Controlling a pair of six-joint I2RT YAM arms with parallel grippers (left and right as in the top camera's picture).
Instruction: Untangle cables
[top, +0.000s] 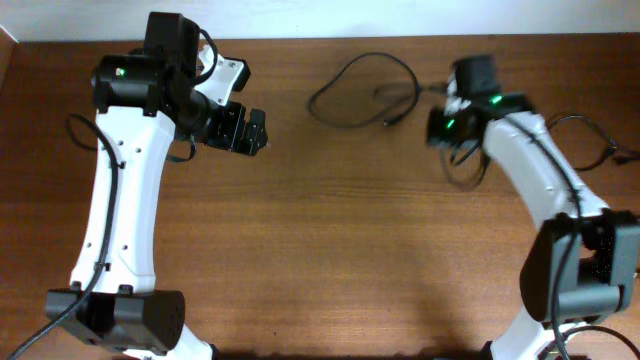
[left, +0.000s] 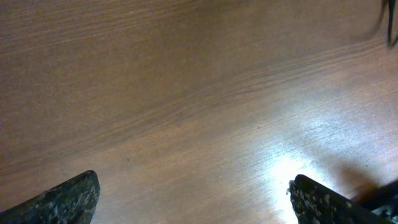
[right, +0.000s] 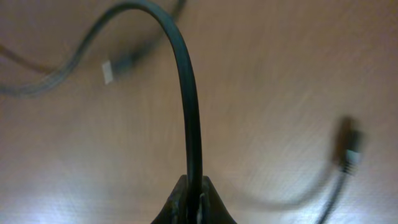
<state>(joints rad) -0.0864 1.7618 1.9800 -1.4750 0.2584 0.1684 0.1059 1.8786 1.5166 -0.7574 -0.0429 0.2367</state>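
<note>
A thin black cable (top: 352, 95) lies in a loop on the wooden table at the back centre, its plug end (top: 388, 123) near the right arm. My right gripper (top: 447, 118) is shut on a black cable (right: 188, 106), which arches up out of the jaws (right: 194, 194) in the right wrist view. A plug with a light tip (right: 109, 71) and another plug (right: 349, 152) lie blurred on the table below. My left gripper (top: 245, 131) is open and empty above bare wood, its fingertips (left: 193, 196) wide apart; a bit of cable (left: 392, 25) shows at its top right.
More black cord (top: 470, 165) loops beside the right arm, and arm wiring (top: 600, 150) runs off at the right edge. The table's far edge meets a white wall (top: 320, 15).
</note>
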